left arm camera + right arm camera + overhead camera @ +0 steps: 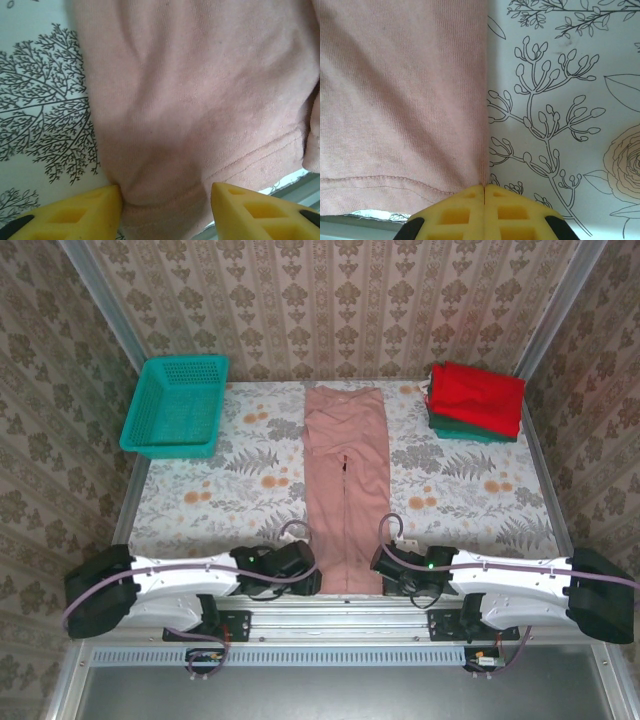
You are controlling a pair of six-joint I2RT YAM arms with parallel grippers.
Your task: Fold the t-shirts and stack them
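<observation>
The dusty-pink t-shirt (345, 470) lies as a long narrow strip down the middle of the table, hem at the near edge. My left gripper (308, 575) is at the strip's near left corner. In the left wrist view it (165, 200) stands open, with a bunched fold of the pink cloth (200, 100) between its yellow fingers. My right gripper (385, 562) is at the near right corner. In the right wrist view it (484, 187) is shut, and the right edge of the pink cloth (395, 100) runs into its closed fingertips just above the hem. A folded red t-shirt (478, 395) rests on a dark green one (470, 430) at the far right.
A teal mesh basket (178, 405) stands at the far left corner. The floral tablecloth (220, 490) lies bare on both sides of the pink strip. Patterned walls close in the table on three sides, and a metal rail (340, 605) runs along the near edge.
</observation>
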